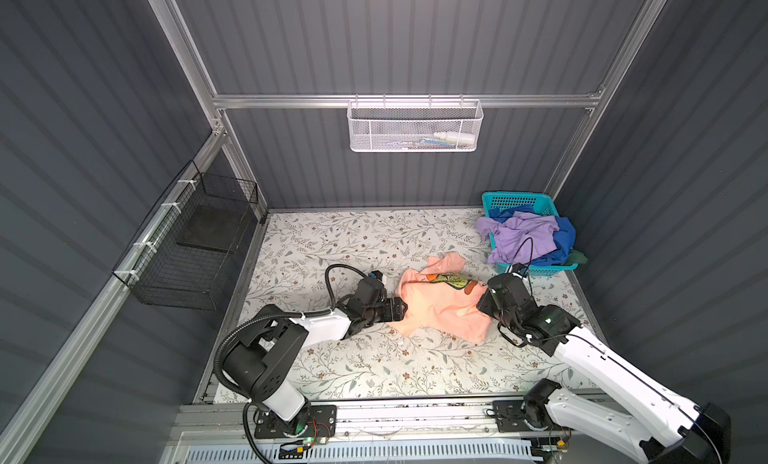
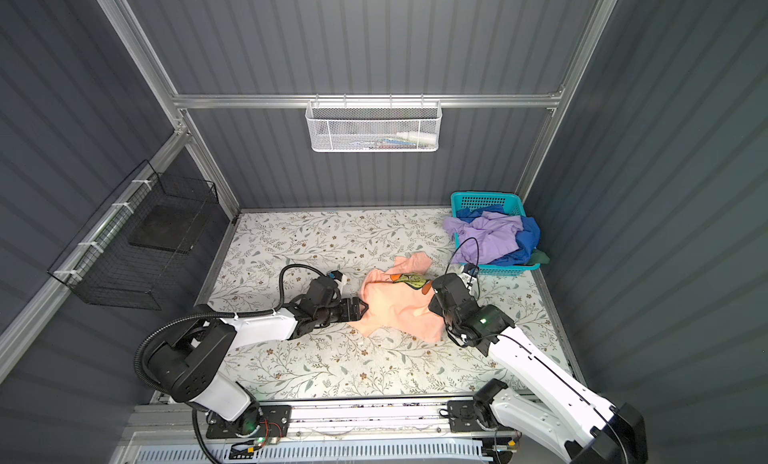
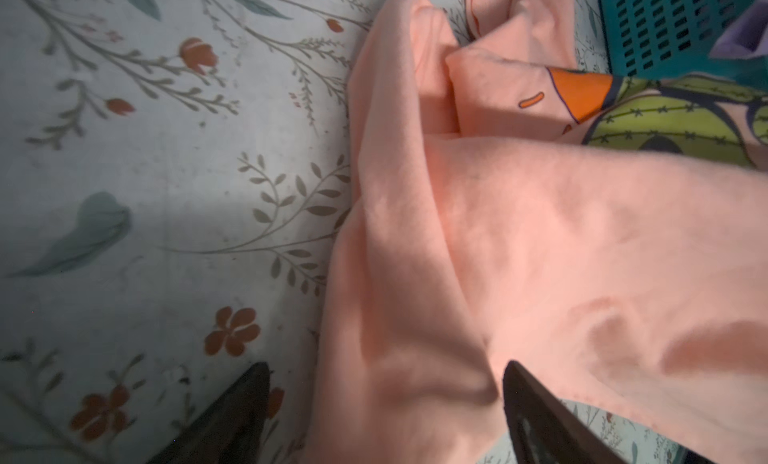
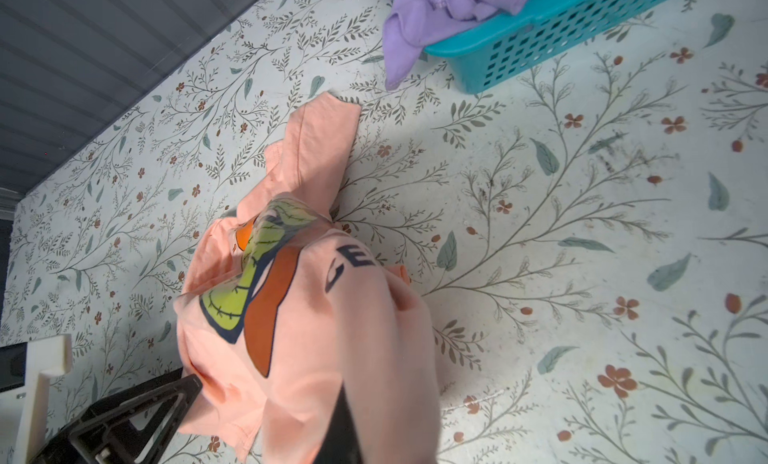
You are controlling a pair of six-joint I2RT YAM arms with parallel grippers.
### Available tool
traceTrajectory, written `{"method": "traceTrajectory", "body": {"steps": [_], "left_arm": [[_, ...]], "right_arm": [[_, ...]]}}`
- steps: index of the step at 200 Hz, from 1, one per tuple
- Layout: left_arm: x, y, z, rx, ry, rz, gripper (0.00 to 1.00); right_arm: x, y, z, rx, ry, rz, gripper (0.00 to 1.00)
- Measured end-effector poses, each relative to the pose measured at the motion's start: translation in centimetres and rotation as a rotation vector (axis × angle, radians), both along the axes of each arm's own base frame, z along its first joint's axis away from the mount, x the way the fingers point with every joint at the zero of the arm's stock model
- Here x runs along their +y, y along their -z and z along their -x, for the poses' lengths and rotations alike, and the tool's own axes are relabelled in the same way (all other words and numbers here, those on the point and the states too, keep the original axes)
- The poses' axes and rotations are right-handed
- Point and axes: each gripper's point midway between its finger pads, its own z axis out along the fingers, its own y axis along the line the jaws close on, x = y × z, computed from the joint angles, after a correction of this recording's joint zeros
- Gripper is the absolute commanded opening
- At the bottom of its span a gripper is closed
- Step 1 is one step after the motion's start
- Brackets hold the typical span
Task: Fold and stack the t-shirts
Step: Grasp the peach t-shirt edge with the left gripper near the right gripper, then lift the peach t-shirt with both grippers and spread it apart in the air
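My left gripper (image 3: 385,368) was wide open, with the shirt's (image 1: 436,312) edge bunched right between its jaws. My right gripper (image 4: 343,416) was pinched shut on the shirt's other side, straight across from the left.

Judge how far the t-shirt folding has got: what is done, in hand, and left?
Done: nothing; no folded stack shows on the table. In hand: the peach shirt lies crumpled, the right claw shut on one side, the left claw open at the opposite edge, cloth between its jaws. Left: spreading and folding it, then the lavender shirt, blue shirt and dark green shirt heaped in the teal basket.
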Motion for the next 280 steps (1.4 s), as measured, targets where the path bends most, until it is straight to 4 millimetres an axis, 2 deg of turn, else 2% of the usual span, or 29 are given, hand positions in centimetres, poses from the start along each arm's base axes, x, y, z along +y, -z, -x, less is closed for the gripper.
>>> {"method": "traceTrajectory", "body": {"steps": [15,46,64,83,98,118,141,160,173,192,211,228,245,280], "left_arm": [[-0.7,0.3,0.0,0.006,0.008,0.019,0.57],[-1.3,1.5,-0.1,0.054,0.022,0.008,0.00],[-1.1,1.6,-0.1,0.073,0.018,-0.024,0.00],[-0.4,0.1,-1.0,0.040,-0.013,-0.074,0.00],[0.5,-2.8,-1.9,-0.031,-0.049,-0.113,0.00],[1.9,-8.7,-3.7,-0.176,-0.115,-0.144,0.00],[4.0,-16.8,-6.8,-0.348,-0.216,-0.142,0.00],[6.8,-22.1,-9.5,-0.452,-0.315,-0.155,0.00],[8.9,-24.7,-11.0,-0.498,-0.381,-0.183,0.00],[11.5,-28.1,-12.3,-0.562,-0.454,-0.235,0.00],[12.2,-31.4,-12.3,-0.622,-0.474,-0.247,0.00],[12.7,-33.4,-11.1,-0.658,-0.474,-0.236,0.00],[13.3,-34.4,-9.2,-0.674,-0.466,-0.224,0.00],[16.0,-35.1,-4.8,-0.678,-0.472,-0.230,0.00]], "right_arm": [[-0.1,0.1,0.0,0.001,0.004,0.000,0.00],[-0.1,0.4,0.0,0.008,0.003,0.006,0.00],[0.0,0.8,-0.1,0.019,-0.002,0.017,0.00],[0.1,1.3,-0.2,0.037,-0.015,0.041,0.00],[0.3,1.6,-0.5,0.054,-0.033,0.063,0.00],[1.4,0.7,-1.8,0.070,-0.079,0.083,0.00],[3.9,-2.8,-5.6,0.036,-0.161,0.102,0.00],[6.6,-7.0,-9.5,-0.035,-0.238,0.114,0.00],[8.0,-9.5,-11.8,-0.082,-0.283,0.127,0.00],[9.3,-13.1,-15.4,-0.142,-0.326,0.147,0.00],[9.8,-15.6,-17.4,-0.180,-0.355,0.163,0.00],[9.8,-16.9,-17.3,-0.196,-0.378,0.165,0.00],[9.8,-17.3,-15.7,-0.192,-0.415,0.144,0.00],[10.3,-17.3,-9.4,-0.170,-0.523,0.073,0.00]]}}
